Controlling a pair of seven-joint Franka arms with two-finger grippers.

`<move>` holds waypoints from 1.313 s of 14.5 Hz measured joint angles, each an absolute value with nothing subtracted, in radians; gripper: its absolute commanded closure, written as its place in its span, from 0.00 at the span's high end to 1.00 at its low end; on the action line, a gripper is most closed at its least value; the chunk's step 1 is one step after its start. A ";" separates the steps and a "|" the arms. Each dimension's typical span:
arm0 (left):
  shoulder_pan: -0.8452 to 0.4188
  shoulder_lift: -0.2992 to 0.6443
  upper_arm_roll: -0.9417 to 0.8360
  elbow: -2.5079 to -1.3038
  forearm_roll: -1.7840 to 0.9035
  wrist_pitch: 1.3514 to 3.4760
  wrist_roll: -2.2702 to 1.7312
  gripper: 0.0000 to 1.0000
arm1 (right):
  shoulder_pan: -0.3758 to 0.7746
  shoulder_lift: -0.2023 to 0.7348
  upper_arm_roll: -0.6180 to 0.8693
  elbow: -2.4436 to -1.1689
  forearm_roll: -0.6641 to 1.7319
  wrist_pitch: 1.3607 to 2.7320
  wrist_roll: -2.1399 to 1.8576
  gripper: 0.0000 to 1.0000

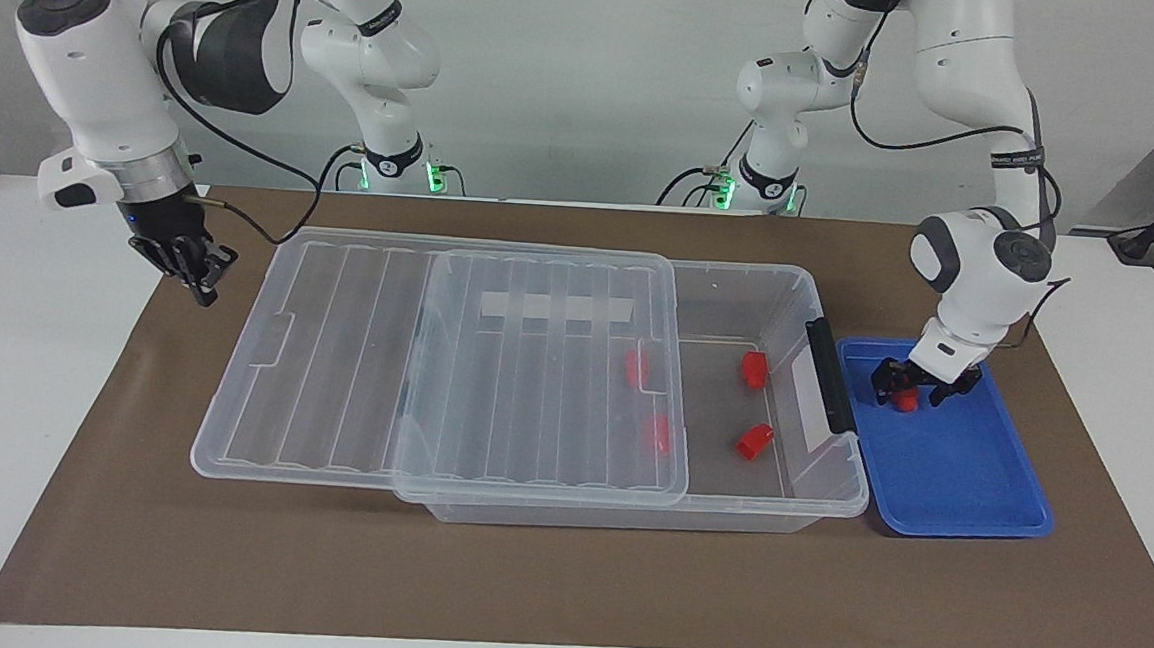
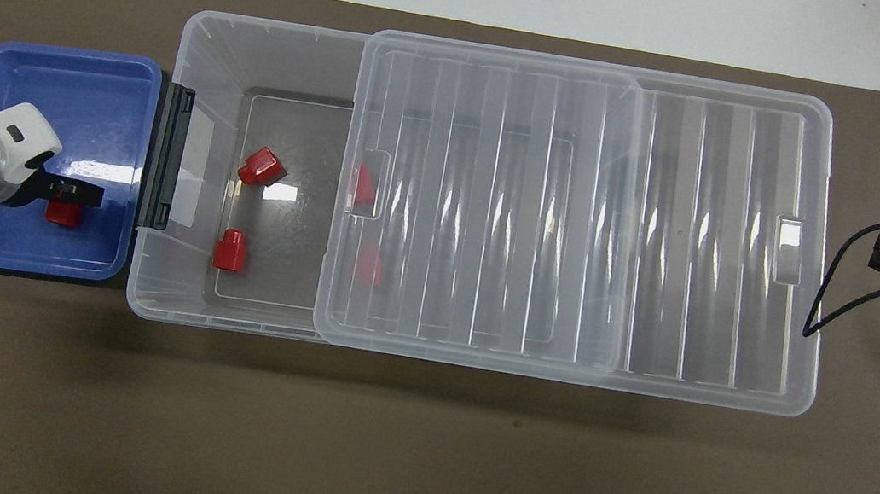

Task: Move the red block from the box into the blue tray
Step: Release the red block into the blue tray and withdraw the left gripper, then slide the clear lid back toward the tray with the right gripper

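There, in the shallow bright blue plastic tray point(image 1: 958, 488) at the left arm's end of the desk point(image 1: 560, 604), lay one small red plastic block point(image 1: 903, 401), resting on the tray floor toward the corner nearest the robots and the box. The left gripper point(image 1: 922, 387) hung low over it with its jaws released, the fingers spread to either side of the block.

Just beside the tray stood the large clear plastic storage box point(image 1: 727, 493), its dark grey side latch point(image 1: 830, 376) facing the tray. The ribbed clear lid point(image 1: 435, 355) was slid toward the right arm's end, so only the part of the box next to the tray lay uncovered. Two more red blocks point(image 1: 755, 369) sat in that open part, and two others point(image 1: 637, 368) showed dimly under the lid's edge. A white tape strip point(image 1: 555, 309) showed through the lid.

The right gripper point(image 1: 192, 265), jaws clenched on nothing, was moving down over the brown mat point(image 1: 562, 564) beside the lid's overhanging end.
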State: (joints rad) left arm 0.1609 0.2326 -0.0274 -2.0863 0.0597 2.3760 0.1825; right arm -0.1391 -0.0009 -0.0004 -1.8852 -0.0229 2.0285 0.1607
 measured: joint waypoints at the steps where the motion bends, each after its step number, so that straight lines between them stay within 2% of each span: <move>1: 0.161 0.231 -0.029 -2.027 0.060 2.293 0.182 1.00 | -0.139 0.005 0.000 -1.901 -0.023 2.046 0.160 0.00; 4: 0.159 0.202 -0.039 -1.860 0.060 2.035 0.182 1.00 | -0.137 0.022 0.003 -1.914 -0.023 2.069 0.160 0.00; 6: 0.150 0.155 -0.040 -1.815 0.060 1.934 0.182 1.00 | -0.137 0.026 0.003 -1.918 -0.023 2.071 0.160 0.00; 12: 0.134 0.007 -0.041 -1.811 0.059 1.826 0.181 1.00 | -0.125 0.027 0.006 -1.957 -0.022 2.080 0.159 0.00; 19: 0.091 -0.017 -0.042 -1.813 0.059 1.823 0.178 1.00 | -0.041 0.027 0.017 -1.962 -0.021 2.086 0.153 0.00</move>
State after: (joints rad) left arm 0.0910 -0.0165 -0.0424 -1.8132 0.0587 1.8231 0.1779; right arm -0.0410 0.0269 0.0171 -1.9618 -0.0212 2.0864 0.1530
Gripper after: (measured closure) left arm 0.000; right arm 0.991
